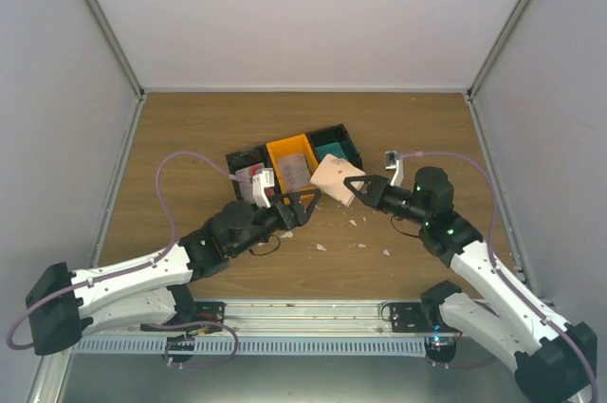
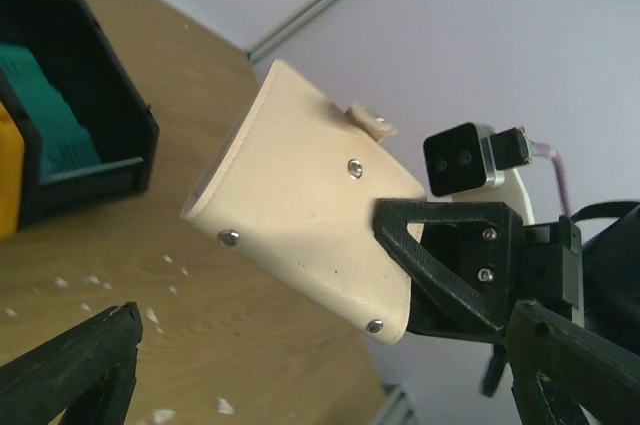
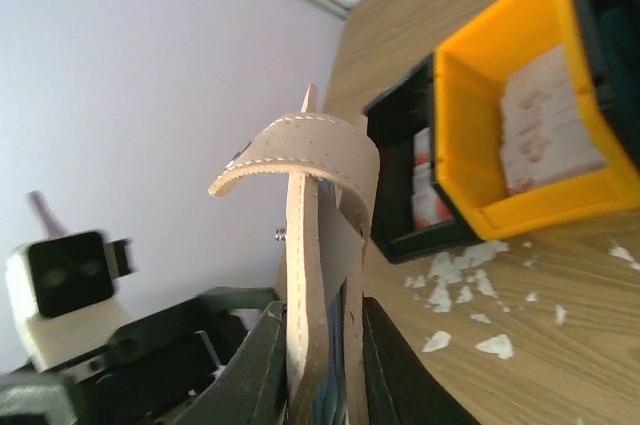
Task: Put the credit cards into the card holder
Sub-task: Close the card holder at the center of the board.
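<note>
Right gripper [image 1: 353, 189] is clamped on the holder [image 1: 332, 177], which is lifted off the table [image 1: 190, 128] near its middle, right at the near edge of the trays [image 1: 285, 144]. From the right wrist you can see both fingers [image 3: 250, 375] squeezing the holder's lower end. The holder stands on edge, and its flap [image 3: 300, 140] curls over on top.

Left gripper [image 1: 305, 204] faces it from the left, jaws spread wide and empty. In the left wrist view its fingertips [image 2: 95, 345] sit at the bottom corners, with the holder hanging beyond them, apart, no contact.

Cards show in the trays: red-blotched cards [image 1: 248, 175] in the left black bin, pink-grey cards [image 1: 295, 173] in the orange middle one, teal cards [image 1: 333, 151] in the right black bin. White scraps [image 1: 360, 225] lie scattered on the table on the near side of the trays, around the two grippers.
</note>
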Controlling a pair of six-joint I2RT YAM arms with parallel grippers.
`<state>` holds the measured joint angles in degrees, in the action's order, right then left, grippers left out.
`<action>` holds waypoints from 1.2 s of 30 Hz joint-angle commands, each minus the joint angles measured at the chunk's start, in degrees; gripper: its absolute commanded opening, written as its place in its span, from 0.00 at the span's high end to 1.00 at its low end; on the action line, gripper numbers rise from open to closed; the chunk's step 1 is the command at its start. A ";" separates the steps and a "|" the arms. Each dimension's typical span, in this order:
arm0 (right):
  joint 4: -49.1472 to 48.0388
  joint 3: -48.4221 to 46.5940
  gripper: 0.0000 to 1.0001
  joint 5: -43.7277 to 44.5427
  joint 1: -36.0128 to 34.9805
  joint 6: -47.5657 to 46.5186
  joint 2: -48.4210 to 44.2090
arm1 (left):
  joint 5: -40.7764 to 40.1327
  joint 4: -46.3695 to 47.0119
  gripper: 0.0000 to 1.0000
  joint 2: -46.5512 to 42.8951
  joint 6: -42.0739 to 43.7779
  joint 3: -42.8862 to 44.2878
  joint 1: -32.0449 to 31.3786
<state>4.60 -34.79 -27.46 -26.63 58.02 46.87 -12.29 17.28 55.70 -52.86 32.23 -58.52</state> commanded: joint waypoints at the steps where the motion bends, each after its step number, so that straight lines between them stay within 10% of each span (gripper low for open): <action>1: -15.53 1.59 1.00 -8.09 -0.10 6.07 1.34 | 8.23 2.87 0.01 0.96 -17.41 -0.56 2.87; 18: -24.01 4.08 1.00 -15.40 -0.87 11.09 5.80 | 10.80 32.18 0.53 10.70 -13.43 -4.61 5.55; 23: -22.60 5.50 0.98 -16.39 -0.79 9.06 5.13 | 11.49 30.75 0.94 11.11 -13.52 -4.98 7.06; 36: 23.16 -3.09 0.41 1.86 -0.62 -19.66 0.01 | 38.12 3.10 1.00 13.19 -2.79 -4.69 16.15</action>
<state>10.02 -33.04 -32.51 -27.09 50.37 47.53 11.94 28.45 65.98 -62.15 27.40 -44.73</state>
